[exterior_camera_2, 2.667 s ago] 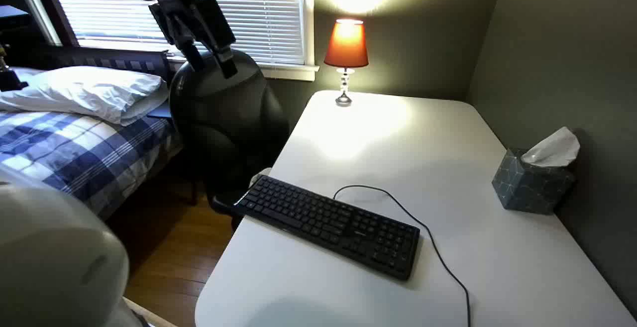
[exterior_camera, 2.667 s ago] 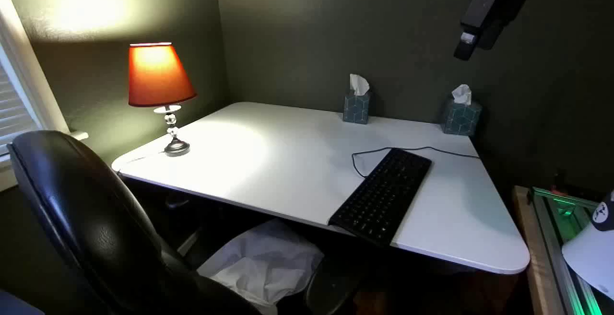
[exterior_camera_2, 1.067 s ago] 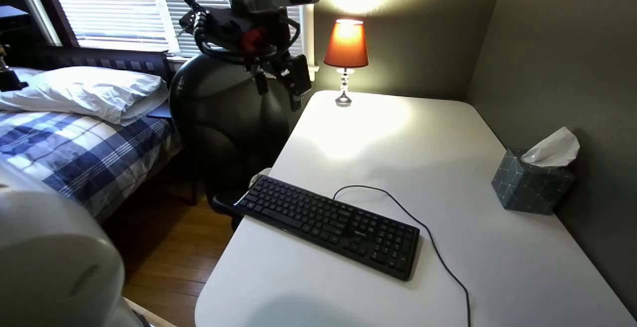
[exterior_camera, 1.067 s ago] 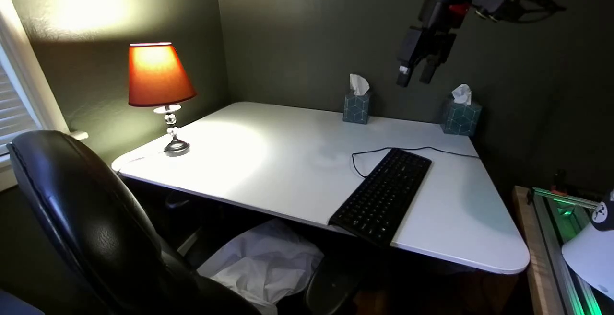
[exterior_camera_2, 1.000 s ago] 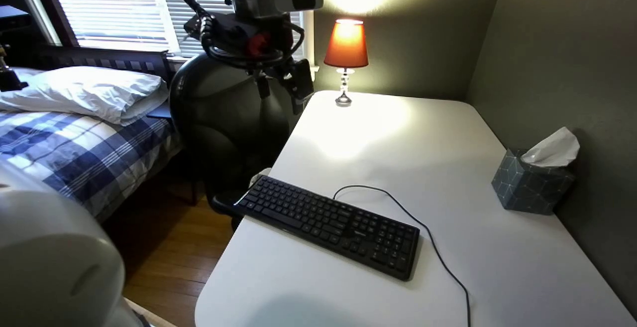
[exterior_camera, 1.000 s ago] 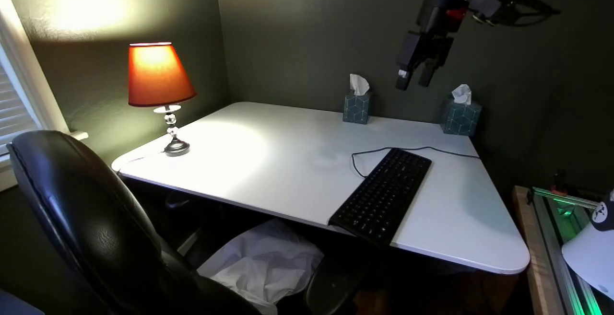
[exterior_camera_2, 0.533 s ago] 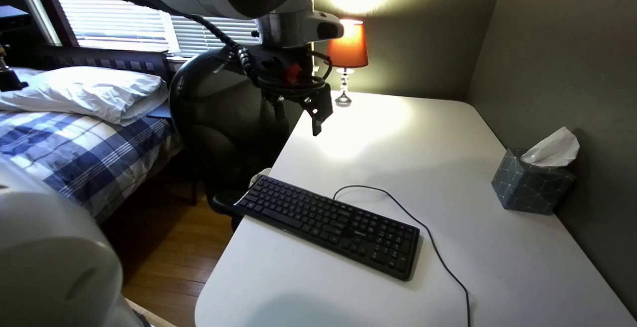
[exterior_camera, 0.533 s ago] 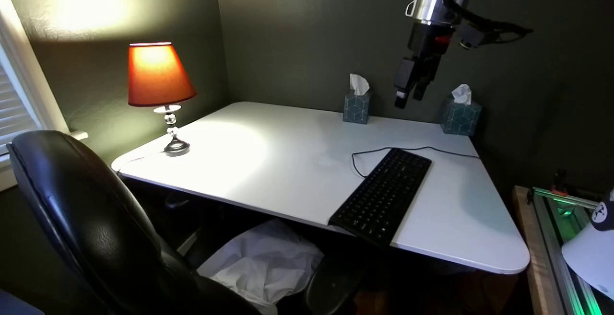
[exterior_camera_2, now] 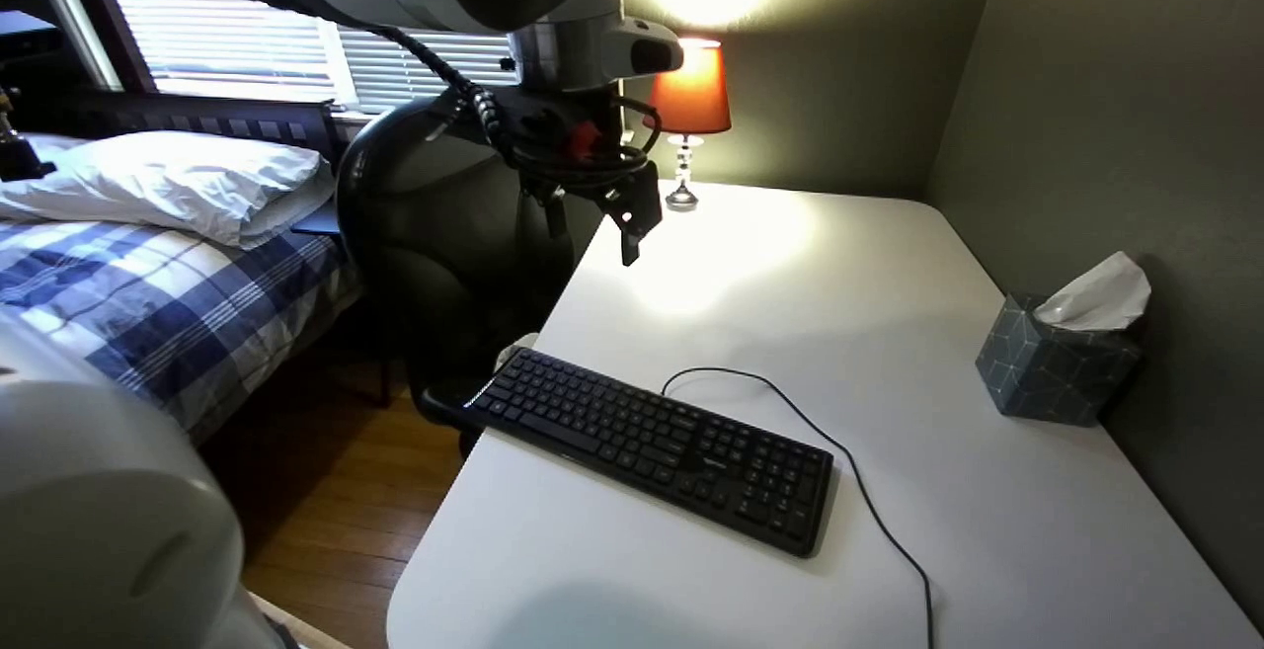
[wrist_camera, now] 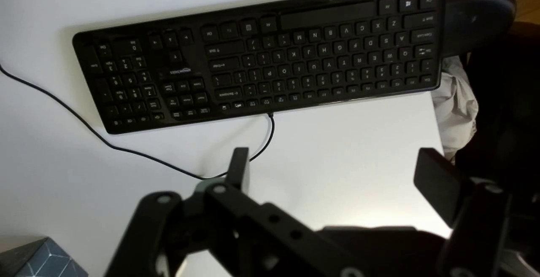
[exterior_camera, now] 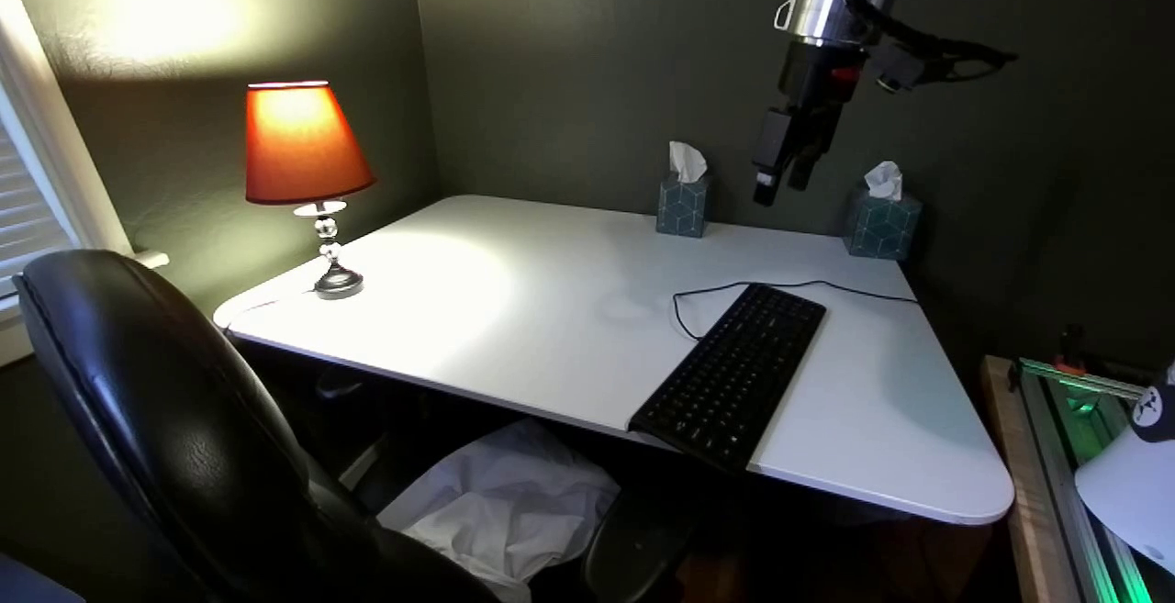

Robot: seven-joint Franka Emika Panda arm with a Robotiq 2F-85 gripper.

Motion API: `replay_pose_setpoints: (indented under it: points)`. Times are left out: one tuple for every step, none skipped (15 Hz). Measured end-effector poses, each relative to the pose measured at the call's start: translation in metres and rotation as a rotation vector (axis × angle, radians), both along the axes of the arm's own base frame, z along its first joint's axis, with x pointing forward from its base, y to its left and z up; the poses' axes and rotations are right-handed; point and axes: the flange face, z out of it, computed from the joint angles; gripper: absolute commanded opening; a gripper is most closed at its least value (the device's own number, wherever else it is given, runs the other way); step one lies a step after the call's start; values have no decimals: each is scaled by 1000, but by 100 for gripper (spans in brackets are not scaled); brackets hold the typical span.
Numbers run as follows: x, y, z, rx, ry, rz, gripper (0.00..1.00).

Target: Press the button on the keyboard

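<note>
The black keyboard [exterior_camera: 734, 374] lies on the white desk, one end over the desk's edge. It also shows in an exterior view [exterior_camera_2: 652, 446], and in the wrist view [wrist_camera: 261, 57] it fills the upper part with its lettering upside down. Its thin black cable [wrist_camera: 147, 157] loops across the desk. My gripper [exterior_camera: 782, 188] hangs in the air above the desk, apart from the keyboard, pointing down at a tilt. It also shows in an exterior view [exterior_camera_2: 592, 236]. In the wrist view the gripper [wrist_camera: 335, 163] has its fingers wide apart with nothing between them.
A lit lamp with an orange shade [exterior_camera: 307, 144] stands at the desk's far end. Tissue boxes [exterior_camera: 681, 206] [exterior_camera: 883, 225] stand along the wall. A black office chair [exterior_camera_2: 454, 234] is beside the desk. The desk edge [exterior_camera: 881, 493] runs under the keyboard's end.
The arm came down and swung in over the desk, bringing my gripper lower and closer to the keyboard. In the last half second it has hardly moved. The keyboard has not moved.
</note>
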Motion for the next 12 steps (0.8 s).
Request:
replay_pose_setpoints:
  points:
    - [2,0,-3,-2,8,1,100]
    - [4,-1,-8,-2,18,2,100]
    - [7,-1,-13,-4,25,4,100]
    - [11,-2,-19,-7,30,7,100]
    - [15,-2,-26,-12,32,12,100]
    - [19,-2,-32,-19,34,19,100]
    - [23,-3,-38,-26,34,26,100]
    - [27,-3,-45,-32,36,34,100]
    - [31,-3,-51,-38,38,41,75]
    - [35,-4,-58,-44,43,48,74]
    - [38,-4,-64,-49,49,56,66]
    - [42,-4,-70,-52,56,61,58]
